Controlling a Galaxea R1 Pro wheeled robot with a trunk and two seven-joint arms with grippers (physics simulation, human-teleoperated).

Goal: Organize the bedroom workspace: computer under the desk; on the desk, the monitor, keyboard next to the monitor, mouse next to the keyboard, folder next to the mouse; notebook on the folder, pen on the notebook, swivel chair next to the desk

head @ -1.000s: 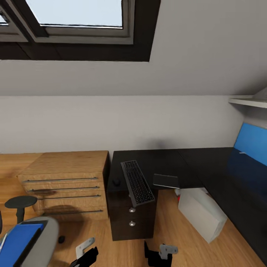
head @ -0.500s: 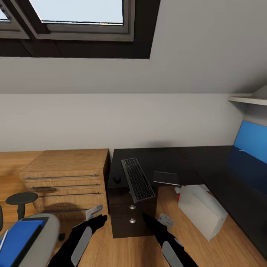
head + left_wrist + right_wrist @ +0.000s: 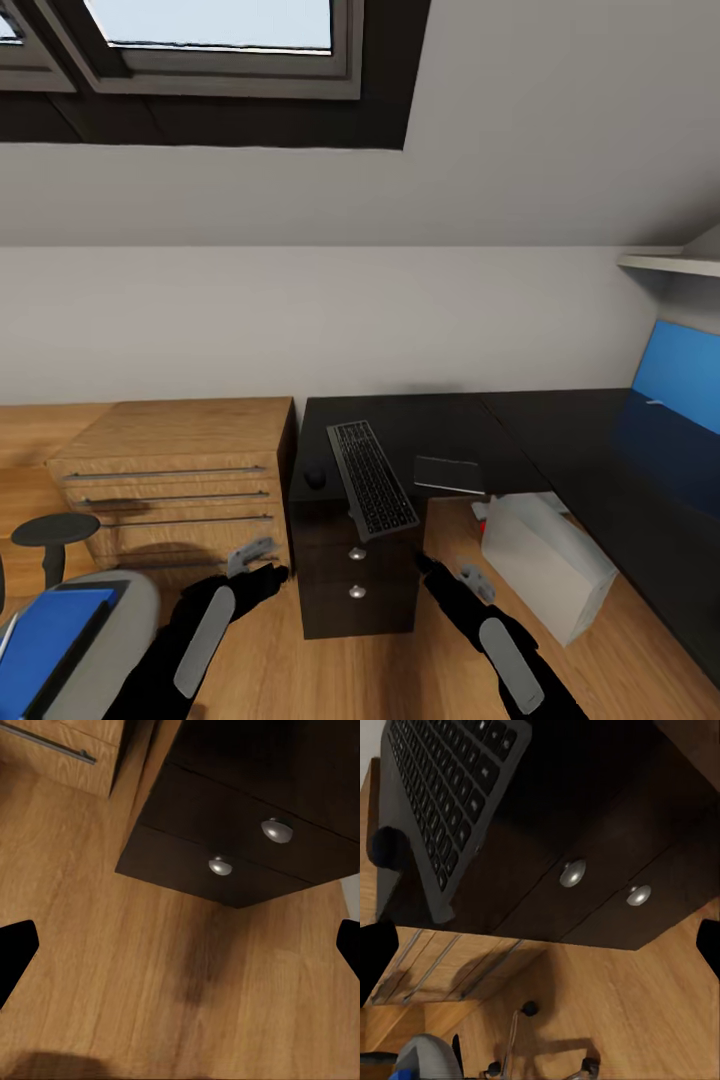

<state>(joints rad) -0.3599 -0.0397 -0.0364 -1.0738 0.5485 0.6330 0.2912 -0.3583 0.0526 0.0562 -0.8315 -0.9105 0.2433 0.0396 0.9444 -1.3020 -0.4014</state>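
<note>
Keyboard (image 3: 372, 478) lies skewed on the counter (image 3: 440, 425), its near end overhanging the drawer block (image 3: 355, 585), mouse (image 3: 316, 476) at its nine o'clock. Both arms reach in, jaws spread, empty: right gripper (image 3: 440, 570), left gripper (image 3: 262, 562). Better to slide it inward than lift by the overhang.

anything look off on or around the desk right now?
Yes. The keyboard lies askew on the desk, its near end overhanging the front edge above the drawers. The computer leans tilted on the floor by the desk. The folder sits on the swivel chair.
</note>
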